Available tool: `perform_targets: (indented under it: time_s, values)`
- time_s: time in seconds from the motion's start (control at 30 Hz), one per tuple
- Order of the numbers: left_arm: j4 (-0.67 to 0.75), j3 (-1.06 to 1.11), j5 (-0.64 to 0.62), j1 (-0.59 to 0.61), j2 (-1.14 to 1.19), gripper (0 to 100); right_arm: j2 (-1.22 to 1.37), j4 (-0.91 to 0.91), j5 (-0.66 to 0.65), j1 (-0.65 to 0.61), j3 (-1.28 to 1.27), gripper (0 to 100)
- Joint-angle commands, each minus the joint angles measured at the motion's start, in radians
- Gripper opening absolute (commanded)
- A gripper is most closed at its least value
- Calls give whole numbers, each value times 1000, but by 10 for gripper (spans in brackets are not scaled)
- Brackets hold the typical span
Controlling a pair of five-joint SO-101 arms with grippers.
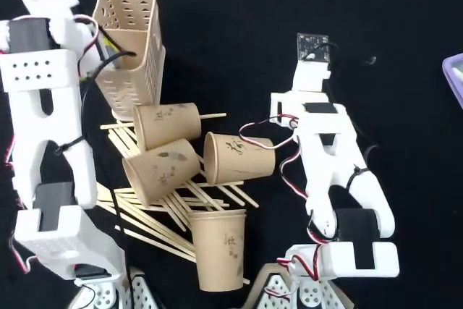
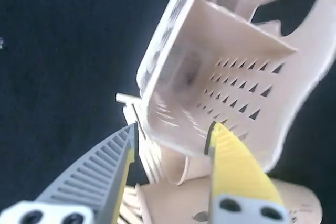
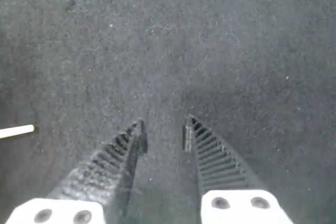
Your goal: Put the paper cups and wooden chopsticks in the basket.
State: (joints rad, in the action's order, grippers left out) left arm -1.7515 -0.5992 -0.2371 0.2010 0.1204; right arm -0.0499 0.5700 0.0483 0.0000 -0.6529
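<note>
Cups (image 1: 160, 170), four of them, appear to lie on their sides in one heap between the two arms, with the chopsticks (image 1: 181, 206) under and among them. The basket (image 1: 130, 85) stands just beyond the heap at the far left of the surface (image 1: 239, 41). The left pincer (image 2: 172, 132) is at the basket's mouth, jaws apart astride the rim. Its yellow finger (image 2: 231, 171) is inside by the holed wall and its grey finger (image 2: 105, 177) outside at the corner; I cannot tell whether they press on it. The right pincer (image 3: 163, 132) hangs over bare cloth with its jaws a little apart and nothing between them, pointing away from the heap. A single stick tip (image 3: 16, 129) lies off to one side of it. The cup nearest the right arm (image 1: 239, 157) has its long axis across the surface, base toward that arm and mouth toward the left one. By my reckoning the right arm is the free one to fetch it and would need to turn back toward the heap. How the sticks cross beneath the cups is hidden, and whether the basket is upright or tipped is hard to judge.
</note>
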Motion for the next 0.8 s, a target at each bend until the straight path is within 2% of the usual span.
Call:
perform_targets:
  time_s: [0.0,0.2,0.37,0.6,0.77]
  values:
    - [40,117,-3,-27,-48,224,-2,-23,8,-20,1,128]
    - [169,237,-3,-39,-58,206,-2,-23,8,-20,1,128]
    - [301,242,29,-44,-49,22,-2,-23,8,-20,1,128]
    - [476,245,137,-36,-49,48,-2,-23,8,-20,1,128]
    - [485,246,173,-39,-49,179,-2,-23,8,-20,1,128]
